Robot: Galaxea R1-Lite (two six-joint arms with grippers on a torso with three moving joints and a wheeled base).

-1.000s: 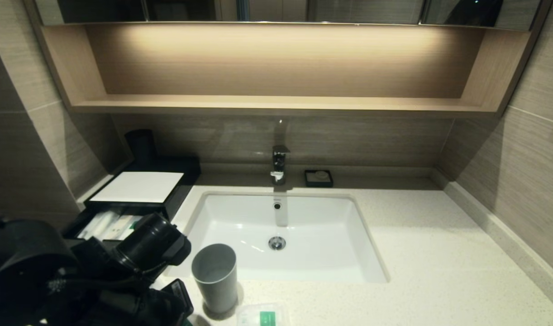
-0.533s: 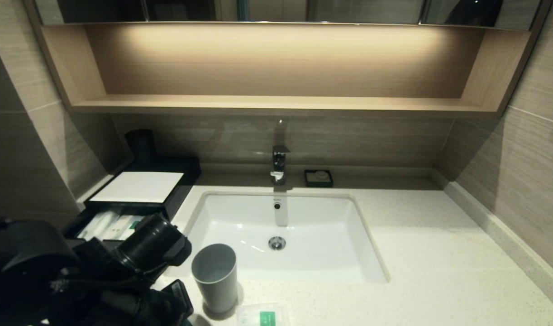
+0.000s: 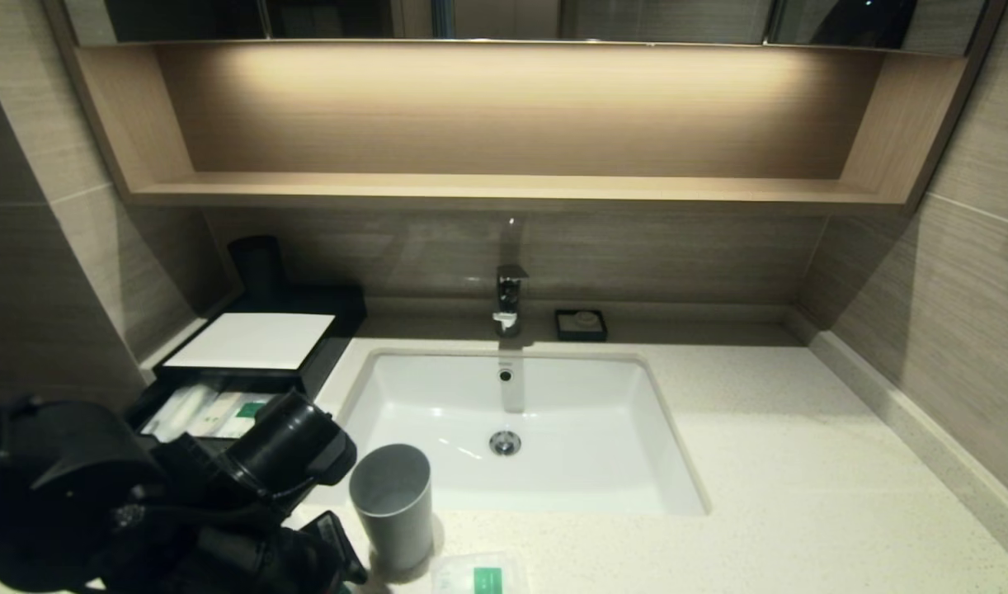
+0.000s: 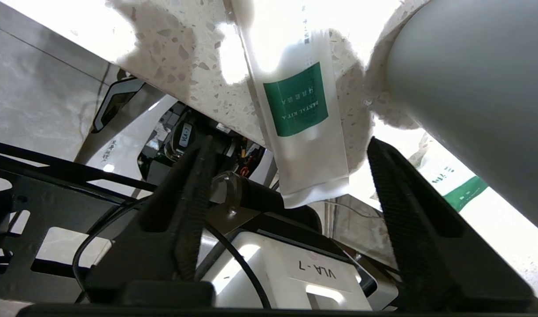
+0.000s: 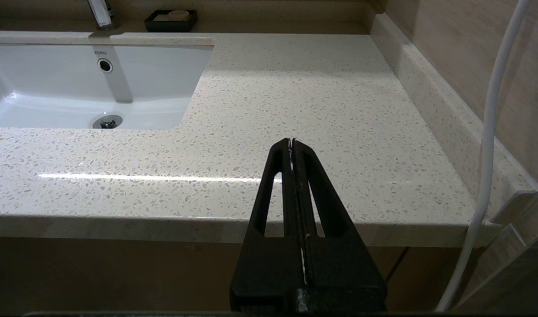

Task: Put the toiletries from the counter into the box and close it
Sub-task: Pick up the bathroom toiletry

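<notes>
The black box (image 3: 248, 340) with a white top stands at the far left of the counter (image 3: 801, 462). Its front drawer is pulled out and holds packets (image 3: 211, 410). A long packet with a green label (image 4: 300, 101) lies on the counter beside the grey cup, its end hanging over the front edge. My left gripper (image 4: 290, 140) is open, its fingers on either side of that overhanging end, not touching it. A small squarish packet (image 3: 481, 576) lies at the counter's front edge and also shows in the left wrist view (image 4: 454, 187). My right gripper (image 5: 292, 141) is shut and empty at the counter's front right.
A grey cup (image 3: 393, 503) stands just right of my left arm (image 3: 265, 462), close to the right finger (image 4: 396, 185). The white sink (image 3: 553, 412), the faucet (image 3: 510, 297) and a black soap dish (image 3: 581, 324) lie behind. A dark cylinder (image 3: 256, 264) stands behind the box.
My left arm has shifted a little to the right, towards the cup. The drawer, the cup and the small packet have not moved.
</notes>
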